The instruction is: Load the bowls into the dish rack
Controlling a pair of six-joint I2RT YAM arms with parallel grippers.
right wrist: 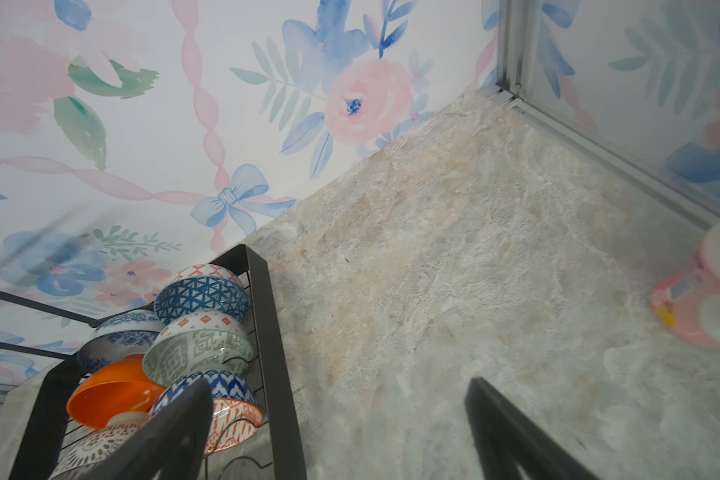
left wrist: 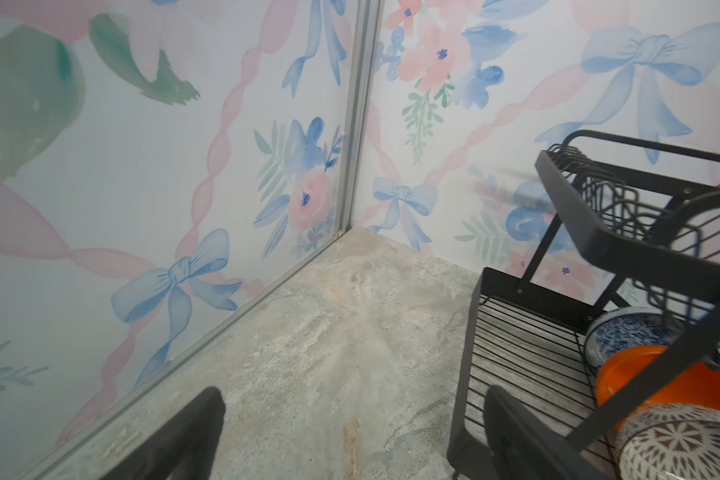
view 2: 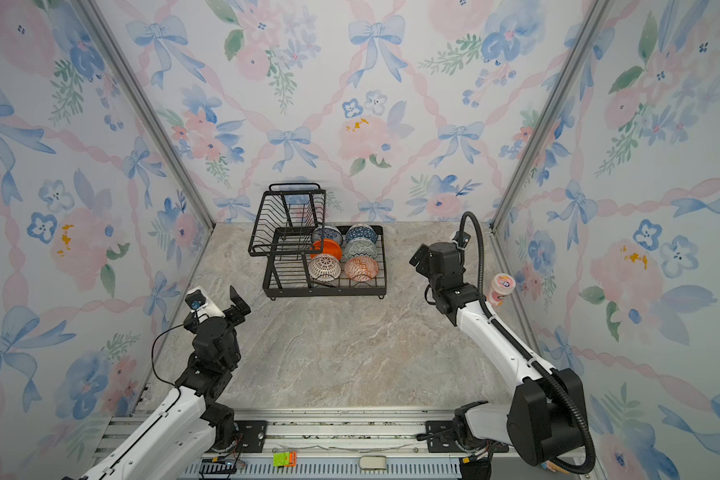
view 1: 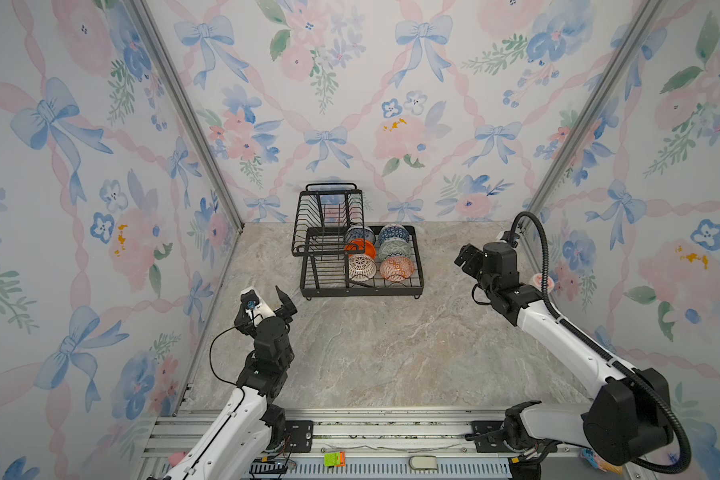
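Evidently the job looked finished, since all six bowls [view 1: 395, 250] sat in the lower tray of the dish rack [view 1: 362, 291], while the left gripper [left wrist: 354, 395] and right gripper [right wrist: 337, 384] hung clear of it, fingers spread, holding nothing.

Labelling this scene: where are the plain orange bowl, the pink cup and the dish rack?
plain orange bowl [right wrist: 113, 390]: right wrist view, orange wall.
pink cup [view 2: 496, 296]: a top view, its side.
dish rack [view 1: 419, 257]: a top view, base tray's right rim.
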